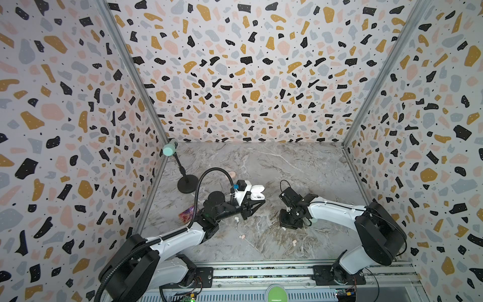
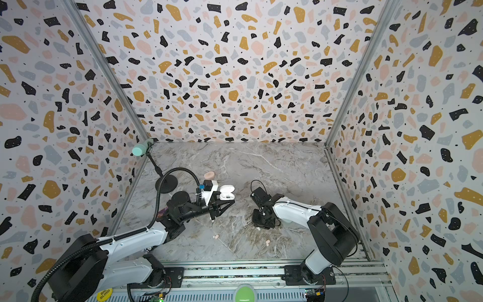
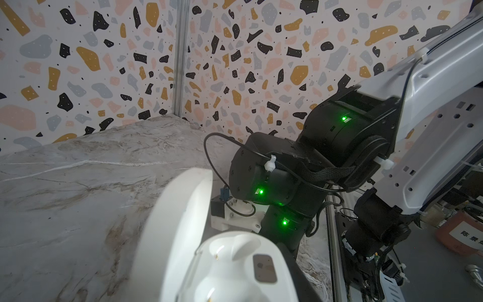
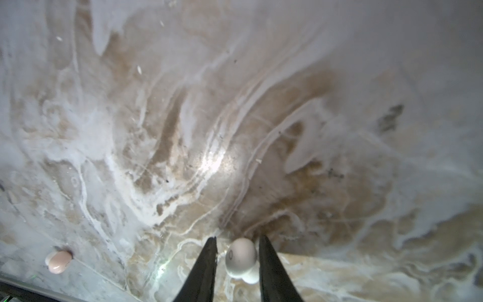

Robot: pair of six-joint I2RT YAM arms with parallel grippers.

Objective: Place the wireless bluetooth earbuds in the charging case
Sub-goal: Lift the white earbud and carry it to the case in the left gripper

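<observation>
White oval plastic charging case (image 3: pixel 235 261), open and empty, sat clenched in the left hand (image 1: pixel 257 201); the right hand (image 4: pixel 237 238), not yet clenched, straddled a white rounded earbud (image 4: pixel 241 257).

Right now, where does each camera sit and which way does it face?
Top views: high over the base, looking down on the marble table; both arms show.
Left wrist: on the left arm, looking past the open white charging case to the right arm.
Right wrist: on the right arm, facing down; jaws straddle a white earbud.
Shared: top and left-wrist views show the case.
</observation>
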